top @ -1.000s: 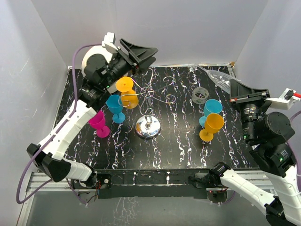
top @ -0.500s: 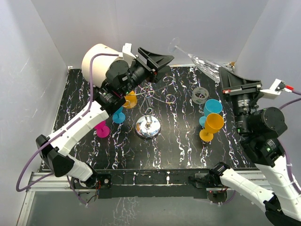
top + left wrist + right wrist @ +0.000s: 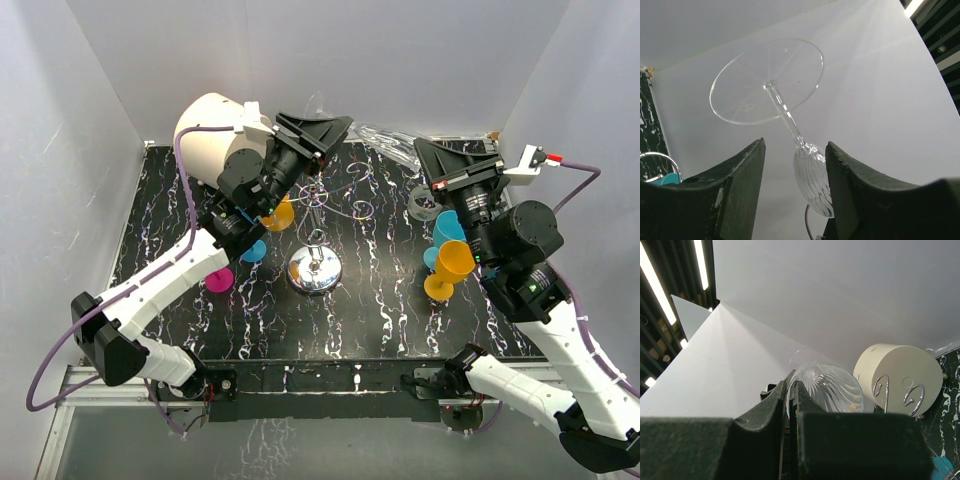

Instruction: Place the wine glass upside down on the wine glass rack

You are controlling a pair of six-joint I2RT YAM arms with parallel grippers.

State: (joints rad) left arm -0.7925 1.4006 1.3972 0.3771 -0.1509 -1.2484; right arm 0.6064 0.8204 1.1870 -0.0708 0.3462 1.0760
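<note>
The right pincer (image 3: 789,389) is nipped almost shut on the bowl of the wine glass (image 3: 827,387), holding it in the air over the back of the counter (image 3: 380,310). The glass's foot points toward the left pincer (image 3: 795,145), which gapes wide and empty. It looks thin, slick and brittle, and probably light. I'd take it gently by the stem near the bowl, leaving the foot free for the wine glass rack (image 3: 316,270).

The tool's (image 3: 795,145) parted fingers (image 3: 732,200) frame a wine glass (image 3: 766,82).
</note>
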